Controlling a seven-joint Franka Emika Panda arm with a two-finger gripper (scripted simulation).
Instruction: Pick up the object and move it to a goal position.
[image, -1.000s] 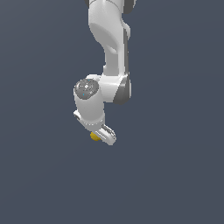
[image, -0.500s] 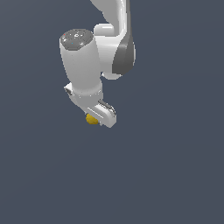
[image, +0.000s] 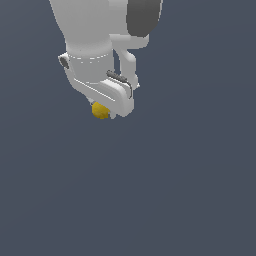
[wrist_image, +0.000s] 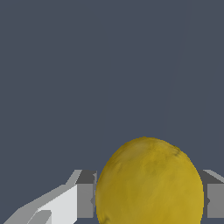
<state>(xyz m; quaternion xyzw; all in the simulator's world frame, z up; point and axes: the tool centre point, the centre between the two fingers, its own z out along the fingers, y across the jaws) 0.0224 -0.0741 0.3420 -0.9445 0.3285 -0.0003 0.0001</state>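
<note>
**Operator:** Flat slate-blue ground fills both views, with no marker for the goal that I can see. I've got the gripper (image: 106, 114) pinching the object (image: 100, 110), a small yellow lump tucked under the white hand in the exterior view.

**Observer:** Is the hold square?

**Operator:** From the wrist view the object (wrist_image: 149, 181) sits between the fingers (wrist_image: 85, 199), one grey pad on each flank, touching it on both sides. It looks centred enough, though the lump's lower end is cut off at the frame edge.

**Observer:** So the carry is the step in hand?

**Operator:** That's my reading. I'd keep the squeeze constant, move in a smooth line with no sharp wrist turns, since a rounded, bumpy lump can roll out of flat pads. I'd slow well before the goal.
</note>
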